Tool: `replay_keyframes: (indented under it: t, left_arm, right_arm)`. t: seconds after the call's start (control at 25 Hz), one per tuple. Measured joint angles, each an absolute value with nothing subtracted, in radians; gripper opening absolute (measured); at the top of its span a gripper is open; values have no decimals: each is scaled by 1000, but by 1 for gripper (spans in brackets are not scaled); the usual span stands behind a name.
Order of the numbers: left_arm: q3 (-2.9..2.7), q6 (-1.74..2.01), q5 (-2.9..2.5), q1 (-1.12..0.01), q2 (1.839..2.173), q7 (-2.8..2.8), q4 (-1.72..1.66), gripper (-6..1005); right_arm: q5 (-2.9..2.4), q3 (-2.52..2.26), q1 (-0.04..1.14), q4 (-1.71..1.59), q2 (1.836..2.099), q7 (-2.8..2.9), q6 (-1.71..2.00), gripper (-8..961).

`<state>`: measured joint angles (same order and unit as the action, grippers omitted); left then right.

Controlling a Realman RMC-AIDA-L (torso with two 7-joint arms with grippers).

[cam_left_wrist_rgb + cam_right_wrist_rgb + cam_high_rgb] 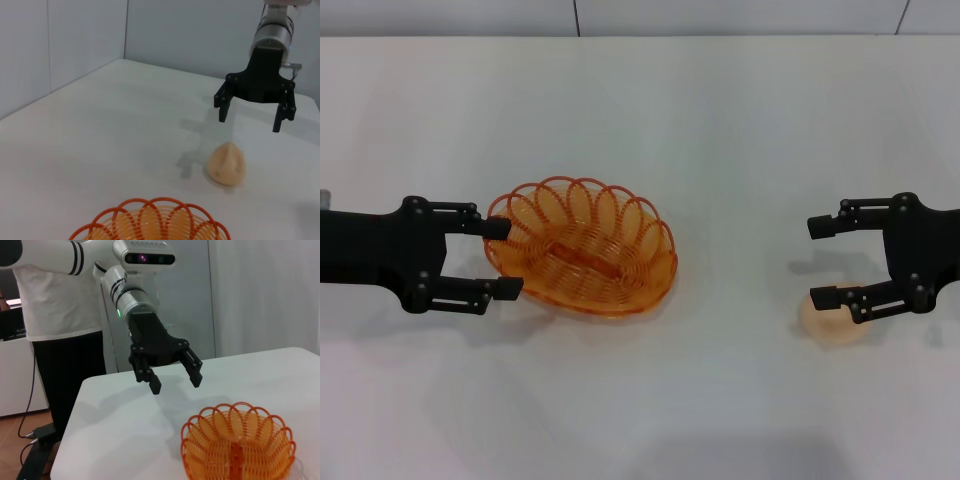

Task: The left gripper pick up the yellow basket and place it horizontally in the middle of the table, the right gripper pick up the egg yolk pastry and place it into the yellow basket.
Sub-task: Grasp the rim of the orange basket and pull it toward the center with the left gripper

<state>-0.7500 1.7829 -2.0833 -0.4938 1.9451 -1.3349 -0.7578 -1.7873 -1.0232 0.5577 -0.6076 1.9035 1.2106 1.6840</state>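
Note:
The yellow basket point(585, 245) lies on the table point(720, 130) a little left of the middle, empty. My left gripper point(503, 258) is open at the basket's left end and holds nothing; the right wrist view shows it point(175, 380) hanging above and behind the basket point(237, 445). The egg yolk pastry point(835, 320) lies on the table at the right. My right gripper point(818, 261) is open and empty, hovering just above and beside the pastry. The left wrist view shows that gripper point(255, 112) above the pastry point(227, 164), apart from it, with the basket's rim point(150, 220) near.
A pale wall point(75, 40) runs along the table's far edge. Bare white tabletop lies between the basket and the pastry and in front of both.

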Motion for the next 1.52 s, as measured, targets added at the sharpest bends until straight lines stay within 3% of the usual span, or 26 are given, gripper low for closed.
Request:
replay_keyframes:
  t: [0.8,1.16,1.52]
  left_arm:
    - [-731,1770,-2074,-487,1946,-1358,-782,733]
    - [-686,1772,-2092,-443,1998,-1862,-1150,731]
    - [-698,1750,-2369,-572,1948,-2362,-1185,728]
  right_arm:
    - [-1785,-1015,557,-607,1917,1200,1667,807]
    - [-1782,-1013,534,-650,1930,1194,1652,807]
    - [-1785,-1013,502,-677,1958,1146,1647,806]
